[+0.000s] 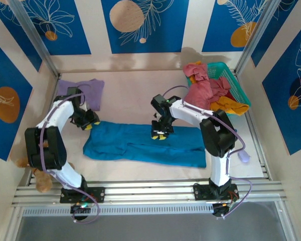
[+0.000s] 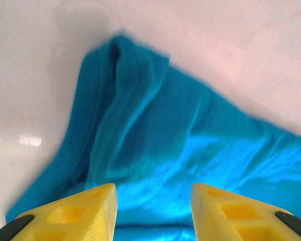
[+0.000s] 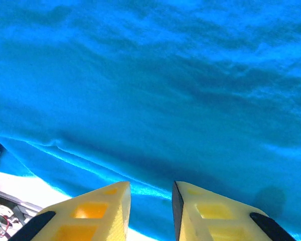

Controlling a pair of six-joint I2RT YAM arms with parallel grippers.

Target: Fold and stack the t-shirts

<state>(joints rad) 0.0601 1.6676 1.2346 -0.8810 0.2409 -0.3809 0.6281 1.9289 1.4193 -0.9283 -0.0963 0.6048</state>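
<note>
Top external: teal t-shirt [image 1: 140,144] lies flat along the counter's [image 1: 135,95] front edge; left jaws at its left end, right jaws mid-shirt, both part-open, empty. Pinching one layer could skew the fold

Bystanders on your tabletop
You have a turquoise mesh basket [image 1: 241,92] at the far right corner of the pale tabletop [image 1: 135,95], a brown teddy bear [image 1: 41,182] by its near left edge, and blue leaf-patterned wall panels [image 1: 145,30] behind.
</note>
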